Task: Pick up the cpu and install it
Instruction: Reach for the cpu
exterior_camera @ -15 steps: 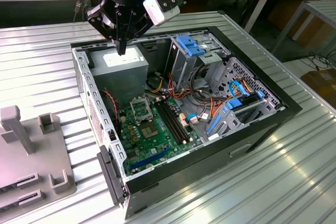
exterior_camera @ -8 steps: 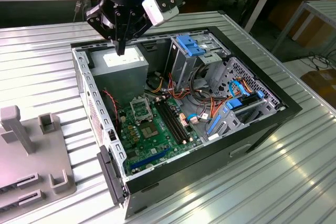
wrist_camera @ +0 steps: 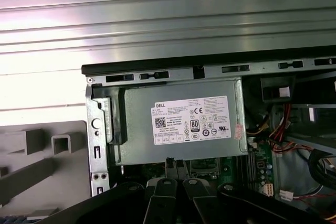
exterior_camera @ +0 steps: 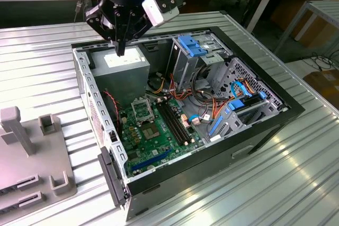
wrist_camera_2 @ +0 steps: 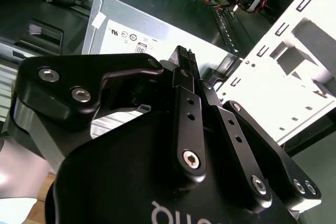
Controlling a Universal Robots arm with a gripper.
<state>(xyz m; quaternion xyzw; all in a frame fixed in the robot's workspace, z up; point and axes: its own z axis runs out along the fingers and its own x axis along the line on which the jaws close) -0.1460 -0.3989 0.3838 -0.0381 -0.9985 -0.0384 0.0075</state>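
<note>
One gripper [exterior_camera: 121,50], pressed together, hangs above the power supply [exterior_camera: 126,62], eleven o'clock from the socket [exterior_camera: 142,111], probably kept high for clearance.

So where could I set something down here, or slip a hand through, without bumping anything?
The ribbed table is bare at the exterior view's lower right, beside the computer case, and in the strip between case and grey fixture. Inside the case it is crowded: cables, motherboard, with the gripper above the power supply.
</note>
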